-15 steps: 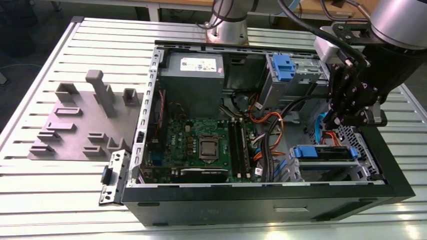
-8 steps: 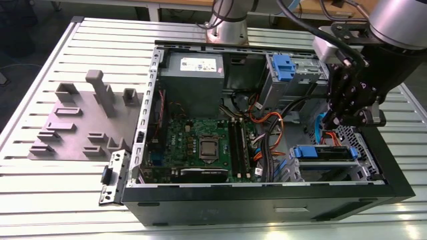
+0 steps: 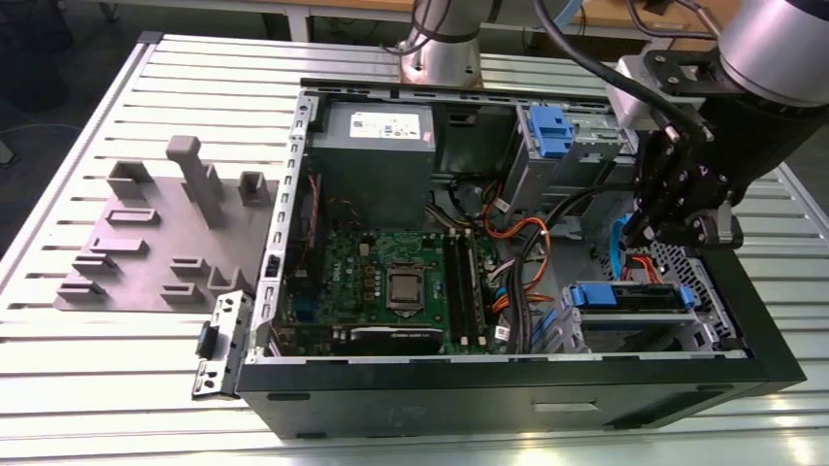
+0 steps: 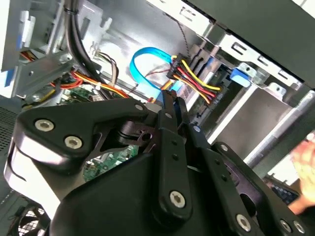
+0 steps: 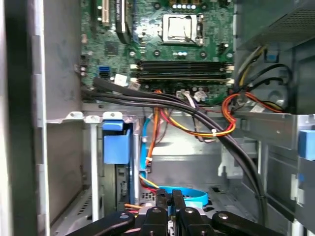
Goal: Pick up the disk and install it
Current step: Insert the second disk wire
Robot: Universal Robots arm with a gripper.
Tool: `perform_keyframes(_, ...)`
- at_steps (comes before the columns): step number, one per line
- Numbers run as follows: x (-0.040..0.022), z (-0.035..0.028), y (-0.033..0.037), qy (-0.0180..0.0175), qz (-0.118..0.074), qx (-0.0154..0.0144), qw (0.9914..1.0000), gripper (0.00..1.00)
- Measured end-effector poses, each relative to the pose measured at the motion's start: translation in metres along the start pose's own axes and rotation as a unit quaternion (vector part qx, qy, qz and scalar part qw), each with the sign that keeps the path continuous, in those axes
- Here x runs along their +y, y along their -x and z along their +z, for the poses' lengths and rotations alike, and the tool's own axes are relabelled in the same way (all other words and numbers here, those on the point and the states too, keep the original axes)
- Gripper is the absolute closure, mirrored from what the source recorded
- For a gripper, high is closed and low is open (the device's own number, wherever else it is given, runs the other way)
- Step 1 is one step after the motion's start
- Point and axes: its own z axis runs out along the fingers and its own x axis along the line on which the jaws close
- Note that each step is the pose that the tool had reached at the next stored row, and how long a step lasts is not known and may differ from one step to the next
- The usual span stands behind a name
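Observation:
The disk sits in the drive bay at the case's front corner, on the exterior view's right, with its blue carrier frame facing into the case. My gripper hangs just above and behind that bay, inside the open computer case. In both wrist views the black fingers stand pressed together, with nothing visible between them. They point down beside a looped blue data cable and a black power plug with yellow and red wires.
The motherboard covers the left and middle of the case floor, with a grey power-supply box behind it. A blue latch on a silver cage stands at the back right. Orange and black cables cross near the gripper. A grey fixture plate lies left of the case.

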Motion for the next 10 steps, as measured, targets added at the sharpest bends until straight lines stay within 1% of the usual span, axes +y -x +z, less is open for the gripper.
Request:
perform_keyframes(5,-0.0001,0.0014,-0.0104,0.0001,0.0,-0.001,1.0,0.84)
perform_keyframes(6,-0.0002,0.0022,-0.0124,0.0001,0.0,-0.0027,1.0,0.84)
perform_keyframes(9,-0.0001,0.0042,-0.0173,0.0003,0.0,-0.0111,0.99994,0.84)
perform_keyframes(10,-0.0002,0.0045,-0.019,0.0003,0.001,-0.0123,0.99992,0.84)
